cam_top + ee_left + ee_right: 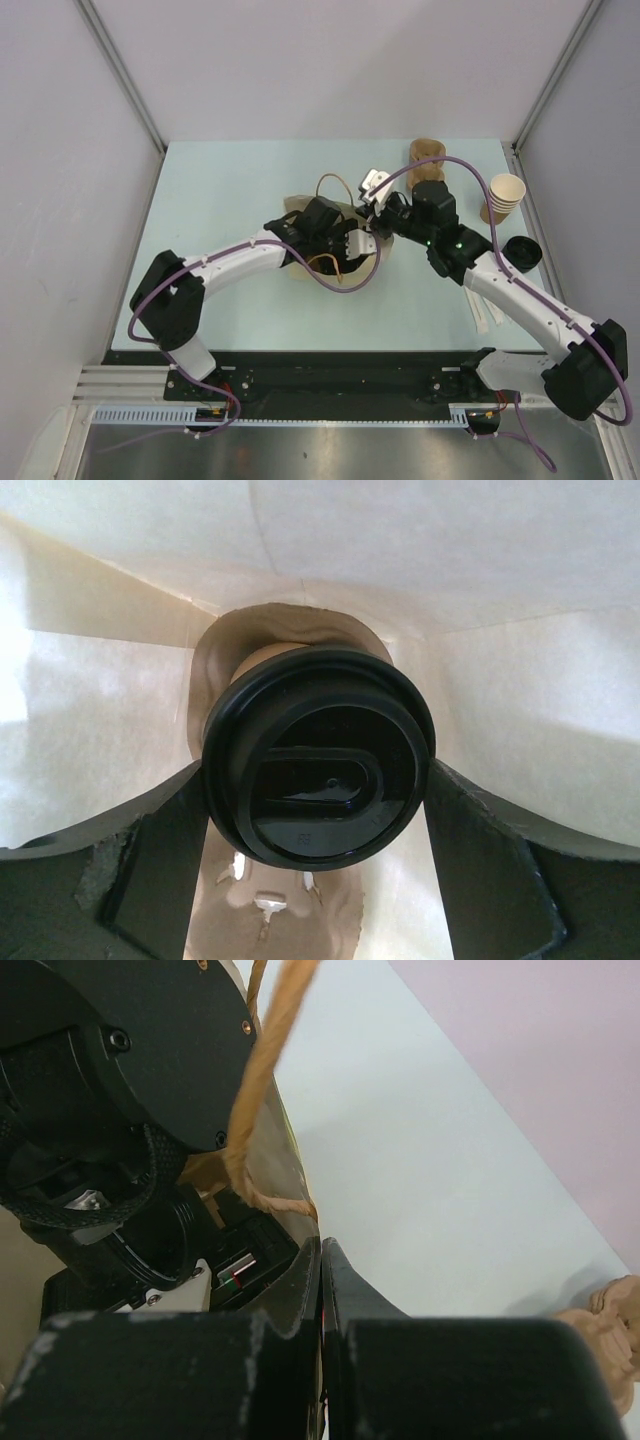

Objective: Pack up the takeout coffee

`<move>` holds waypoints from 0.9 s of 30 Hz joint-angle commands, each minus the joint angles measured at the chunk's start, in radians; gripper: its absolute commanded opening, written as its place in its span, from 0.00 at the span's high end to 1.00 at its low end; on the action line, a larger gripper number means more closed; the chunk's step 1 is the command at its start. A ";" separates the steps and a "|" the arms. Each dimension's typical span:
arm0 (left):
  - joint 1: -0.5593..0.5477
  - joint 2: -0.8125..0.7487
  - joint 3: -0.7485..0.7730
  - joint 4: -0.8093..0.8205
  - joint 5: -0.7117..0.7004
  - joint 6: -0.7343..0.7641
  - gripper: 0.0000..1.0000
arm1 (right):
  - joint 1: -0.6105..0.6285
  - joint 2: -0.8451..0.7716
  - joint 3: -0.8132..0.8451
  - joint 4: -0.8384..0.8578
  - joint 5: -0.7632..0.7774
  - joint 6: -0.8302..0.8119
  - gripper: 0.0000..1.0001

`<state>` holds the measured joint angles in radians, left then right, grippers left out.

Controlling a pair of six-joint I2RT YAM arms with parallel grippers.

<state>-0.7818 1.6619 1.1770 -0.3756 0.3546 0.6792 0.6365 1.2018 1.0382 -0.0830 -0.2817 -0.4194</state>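
On the pale table [230, 190], a tan paper bag [540, 690] sits with its mouth open and both arms meeting at it.

Right gripper [321, 1280]: jaws pressed together on the bag's rim, just below a twisted handle [255, 1090], holding the mouth apart.

Left gripper [316, 780]: reached well inside the bag, with its jaws spread wide and bearing on either side of the coffee cup [262, 658]. It grips the cup near the top, and the cup's base points toward the cup carrier inside the bag.

Black lid [320, 720]: seated on the cup, facing the wrist camera.

Step in hand, as judged: setting the cup down deep in the bag. To do it well, the base should sit in the carrier's well before the jaws part. The fingers then open only slightly and back straight out along the cup's axis, so that neither drags the lid or the paper. The pinch on the rim should hold until the left arm is out.
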 commanded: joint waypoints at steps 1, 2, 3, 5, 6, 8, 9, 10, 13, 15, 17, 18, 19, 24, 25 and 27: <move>0.013 0.116 -0.005 0.026 -0.051 -0.026 0.90 | 0.000 0.031 0.003 -0.037 -0.116 0.025 1.00; 0.015 0.125 -0.005 0.027 -0.051 -0.023 0.90 | -0.001 0.036 0.003 -0.034 -0.120 0.025 1.00; 0.018 0.127 -0.005 0.026 -0.048 -0.020 0.90 | -0.004 0.039 0.003 -0.029 -0.122 0.027 1.00; 0.019 0.136 -0.007 0.027 -0.046 -0.015 0.91 | -0.011 0.044 0.003 -0.027 -0.126 0.022 1.00; 0.022 0.139 -0.011 0.027 -0.048 -0.012 0.91 | -0.014 0.045 0.003 -0.024 -0.129 0.024 1.00; 0.026 0.142 -0.017 0.035 -0.043 -0.009 0.92 | -0.020 0.050 0.003 -0.023 -0.132 0.024 1.00; 0.027 0.147 -0.023 0.035 -0.043 -0.007 0.92 | -0.021 0.051 0.003 -0.021 -0.132 0.025 1.00; 0.029 0.147 -0.027 0.041 -0.042 -0.006 0.92 | -0.023 0.053 0.003 -0.020 -0.132 0.024 1.00; 0.033 0.162 -0.019 0.034 -0.040 -0.001 0.92 | -0.031 0.059 0.003 -0.017 -0.136 0.025 1.00; 0.038 0.168 -0.011 0.034 -0.039 -0.003 0.90 | -0.034 0.064 0.003 -0.011 -0.139 0.025 1.00; 0.039 0.171 -0.002 0.027 -0.039 0.003 0.87 | -0.037 0.067 0.003 -0.008 -0.140 0.024 1.00; 0.039 0.171 0.000 0.027 -0.039 0.005 0.85 | -0.040 0.070 0.005 -0.004 -0.143 0.024 1.00; 0.041 0.167 0.000 0.023 -0.039 0.005 0.83 | -0.041 0.070 0.005 -0.004 -0.145 0.024 1.00; 0.039 0.125 0.015 0.015 -0.039 -0.006 0.57 | -0.046 0.068 0.013 -0.018 -0.154 0.030 1.00; 0.039 0.108 0.016 0.015 -0.037 -0.012 0.53 | -0.046 0.067 0.013 -0.020 -0.154 0.030 1.00; 0.039 0.092 0.021 0.020 -0.040 -0.017 0.42 | -0.047 0.067 0.013 -0.018 -0.154 0.030 1.00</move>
<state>-0.7521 1.7050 1.2118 -0.3687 0.4240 0.6773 0.5781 1.2453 1.0473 -0.0319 -0.3748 -0.4114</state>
